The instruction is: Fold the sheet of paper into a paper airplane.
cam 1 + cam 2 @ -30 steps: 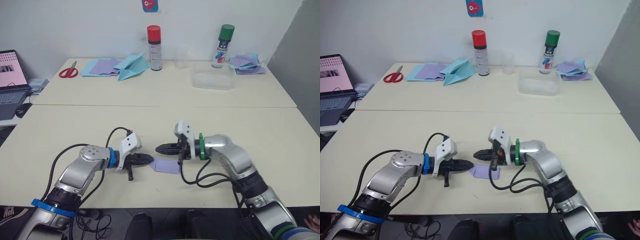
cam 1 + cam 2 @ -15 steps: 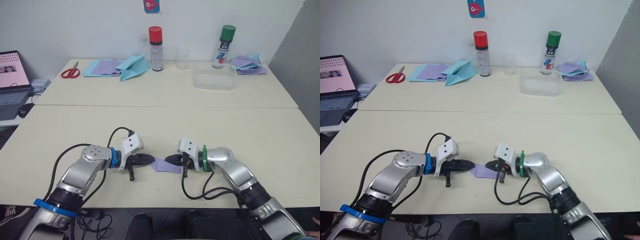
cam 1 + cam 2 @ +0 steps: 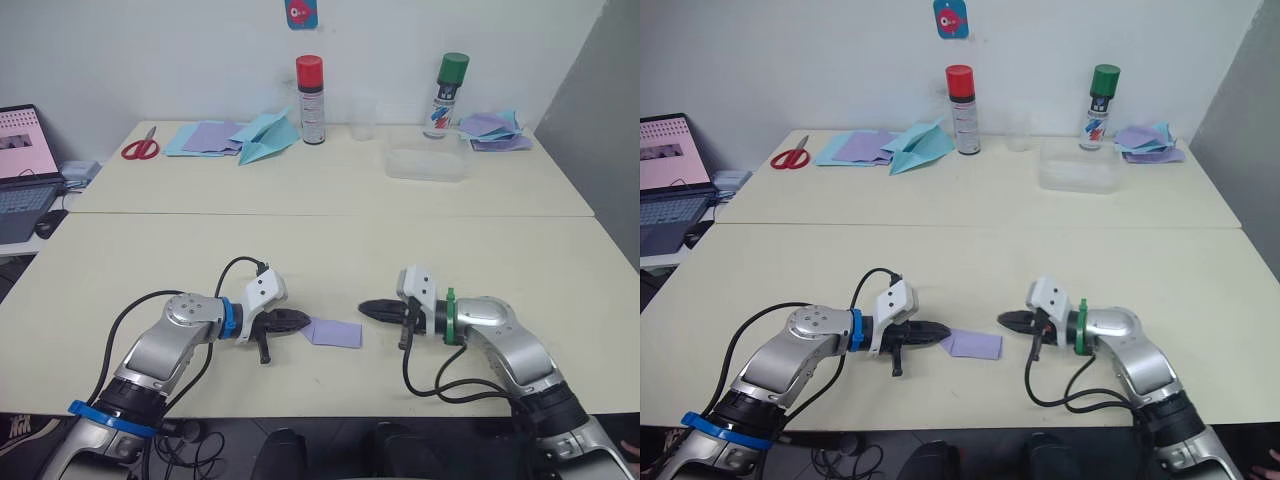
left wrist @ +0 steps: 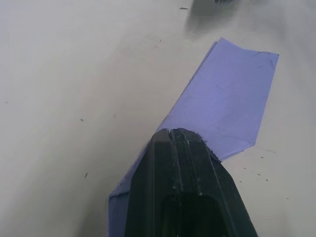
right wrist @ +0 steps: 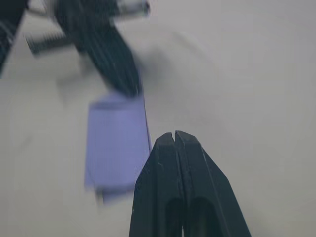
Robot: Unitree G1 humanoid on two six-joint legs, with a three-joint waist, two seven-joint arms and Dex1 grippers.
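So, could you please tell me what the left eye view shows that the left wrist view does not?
The left eye view takes in the wider scene: the right gripper, shut and apart from the paper, plus the red-capped can, green-capped can, scissors and light blue paper plane at the far side. The left wrist view gives close detail: layered fold edges and dark specks on the tabletop. Both share the sheet of paper, folded and lying flat, with the shut left gripper over one end.

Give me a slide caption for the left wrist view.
Left gripper, fingers shut, rests on the near end of a folded lavender paper lying flat on the table.
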